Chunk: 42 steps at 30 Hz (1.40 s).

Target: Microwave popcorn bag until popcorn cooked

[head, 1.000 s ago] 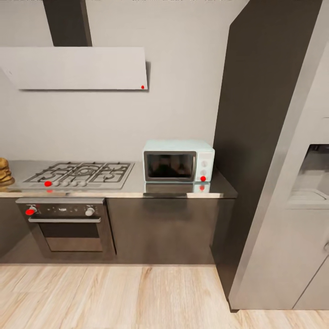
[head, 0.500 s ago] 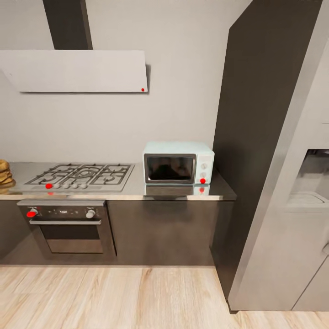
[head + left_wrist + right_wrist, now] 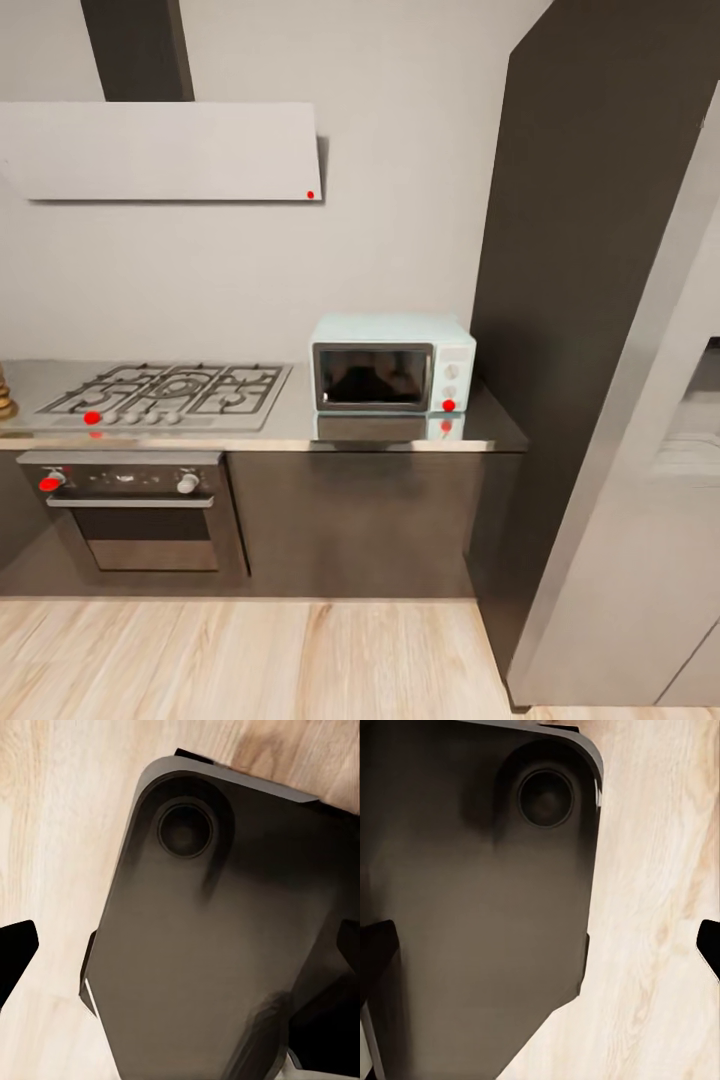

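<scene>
Popcorn bag sits far left on the counter point(image 3: 270, 425), barely a tan sliver point(image 3: 5, 395) at the frame's edge, too cropped to tell its facing or long axis. Microwave point(image 3: 392, 364) stands right of the hob point(image 3: 165, 390), door shut, facing the room, long axis along the wall. Best now to steer the base left, squaring to the bag. Each end effector point(image 3: 180, 945) point(image 3: 540, 937) hangs over floor, fingertips spread apart, holding nothing.

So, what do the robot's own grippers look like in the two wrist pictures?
Little of them shows. The left gripper appears as two black fingertips, flat and angular. The right gripper has the same black tips. I see no cables or markings. Beyond them is a dark grey rounded panel with a round recess, over a pale wooden floor.
</scene>
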Motion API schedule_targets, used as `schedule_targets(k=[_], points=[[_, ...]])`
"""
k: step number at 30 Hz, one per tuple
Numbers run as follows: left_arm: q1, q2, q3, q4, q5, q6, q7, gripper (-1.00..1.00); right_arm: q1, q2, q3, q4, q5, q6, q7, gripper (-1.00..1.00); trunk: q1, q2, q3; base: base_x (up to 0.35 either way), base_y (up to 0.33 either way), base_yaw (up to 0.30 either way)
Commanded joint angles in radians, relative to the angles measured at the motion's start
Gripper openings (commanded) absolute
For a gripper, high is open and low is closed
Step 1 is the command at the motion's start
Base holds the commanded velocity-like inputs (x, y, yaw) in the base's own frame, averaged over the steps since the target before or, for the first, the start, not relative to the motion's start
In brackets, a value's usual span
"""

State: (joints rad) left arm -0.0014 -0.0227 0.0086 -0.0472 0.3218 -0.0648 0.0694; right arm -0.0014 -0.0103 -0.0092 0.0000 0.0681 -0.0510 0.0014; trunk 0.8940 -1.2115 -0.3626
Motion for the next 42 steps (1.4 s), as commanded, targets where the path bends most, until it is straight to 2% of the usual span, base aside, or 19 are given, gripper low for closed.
schedule_targets(k=[1,7,14,30,40,42], points=[[0.000,0.000,0.000,0.000,0.003,-0.003,0.003,1.00,0.000,0.000,-0.002,0.000,0.007,-0.003,0.000,1.00,0.001,0.000,-0.001,0.321,0.000,0.000],[0.000,0.000,0.000,0.000,0.003,-0.002,0.003,1.00,0.000,0.000,-0.001,0.000,0.006,-0.003,0.000,1.00,0.001,0.000,-0.001,0.322,0.000,0.011],[0.000,0.000,0.000,0.000,0.003,-0.002,0.003,1.00,0.000,-0.002,0.000,0.000,0.007,-0.004,0.000,1.00,0.001,0.000,-0.001,0.318,0.000,0.180],[0.000,-0.002,0.000,0.000,0.003,-0.003,0.003,1.00,0.000,0.000,-0.001,0.000,0.007,-0.004,-0.001,1.00,0.001,0.000,-0.001,0.289,0.000,0.006],[0.000,-0.003,0.000,0.000,0.002,-0.003,0.003,1.00,0.000,0.002,0.000,0.000,0.008,0.000,-0.001,1.00,0.001,0.000,-0.001,0.041,0.000,0.000],[0.000,-0.003,-0.001,0.000,0.002,-0.003,0.003,1.00,0.000,0.010,0.000,0.000,0.013,-0.002,0.006,1.00,0.001,0.000,-0.001,0.000,0.000,0.000]])
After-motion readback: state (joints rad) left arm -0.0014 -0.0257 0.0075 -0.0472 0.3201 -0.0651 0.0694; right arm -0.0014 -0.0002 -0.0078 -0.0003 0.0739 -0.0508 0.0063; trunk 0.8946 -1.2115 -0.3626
